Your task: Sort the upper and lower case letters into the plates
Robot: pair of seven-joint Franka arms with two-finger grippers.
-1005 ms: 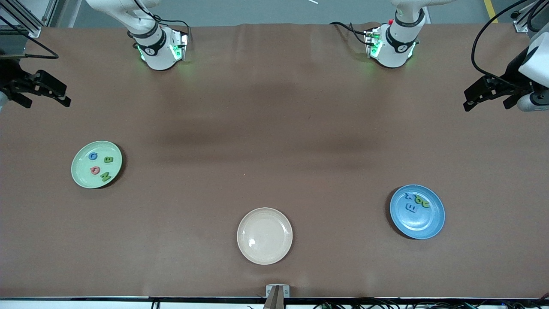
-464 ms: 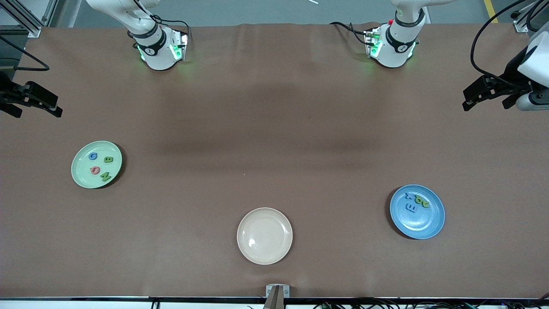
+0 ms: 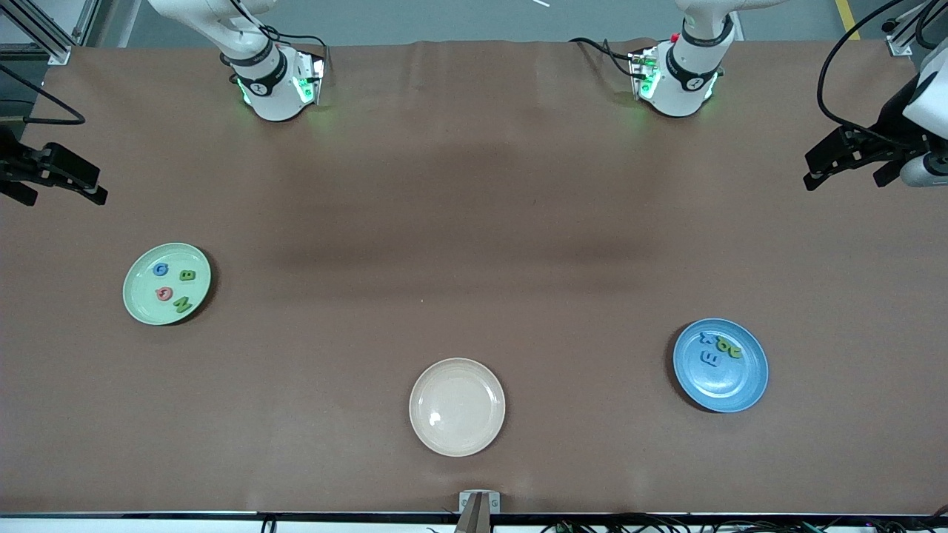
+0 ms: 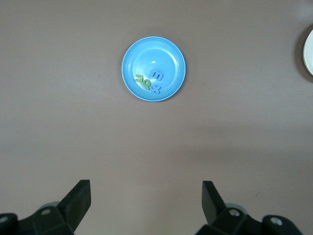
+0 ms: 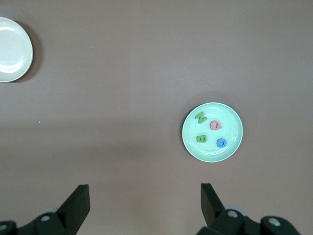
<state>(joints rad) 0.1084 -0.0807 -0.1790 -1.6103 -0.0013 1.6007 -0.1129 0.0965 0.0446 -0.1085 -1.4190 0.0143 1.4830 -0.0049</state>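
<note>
High front camera; wrist cameras look straight down

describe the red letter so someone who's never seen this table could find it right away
Start at the pale mint green plate, toward the right arm's end of the table. Four small letters lie in it; the red letter sits next to the green N, nearer the front camera than the blue letter. It is the only red or pink piece; the rest are green or blue.
</note>
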